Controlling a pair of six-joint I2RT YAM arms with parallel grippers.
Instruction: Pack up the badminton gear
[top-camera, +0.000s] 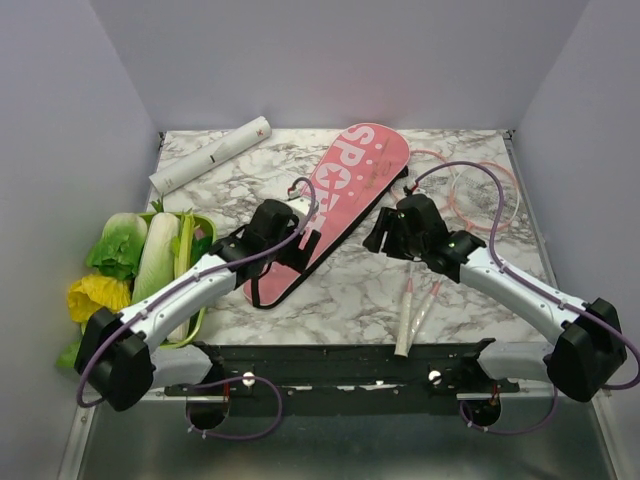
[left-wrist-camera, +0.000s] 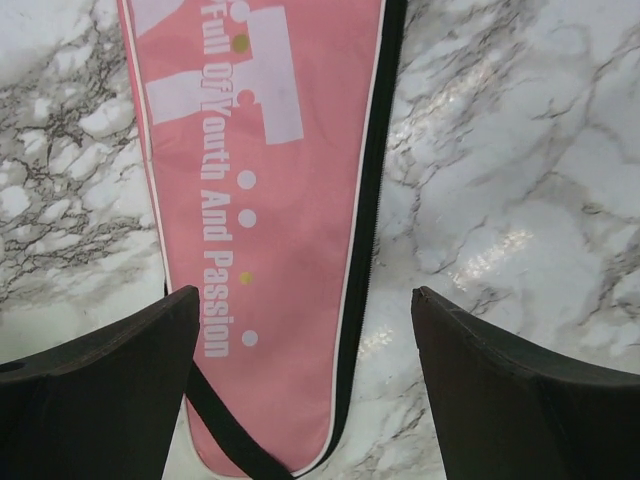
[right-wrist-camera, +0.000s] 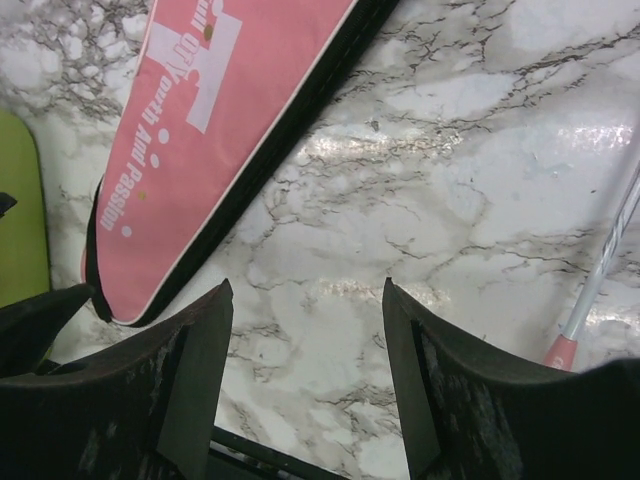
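Since the pink cover (top-camera: 335, 205) lies flat and diagonal at mid-frame, narrow end toward the lower left, the left gripper (left-wrist-camera: 305, 310), spread wide and empty above that end, would do best to pinch the black edge (left-wrist-camera: 365, 230) rather than the flat cloth. The right gripper (right-wrist-camera: 307, 290) hangs parted and empty over bare marble (right-wrist-camera: 450, 200). The rackets (top-camera: 412, 310) lie right of centre. The lettering reads "SPO…" and "Full Of Youth And Passion".

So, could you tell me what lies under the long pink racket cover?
The long pink racket cover lies flat on the white marble table, black strap looping out at its narrow end. Anything beneath or inside is hidden.
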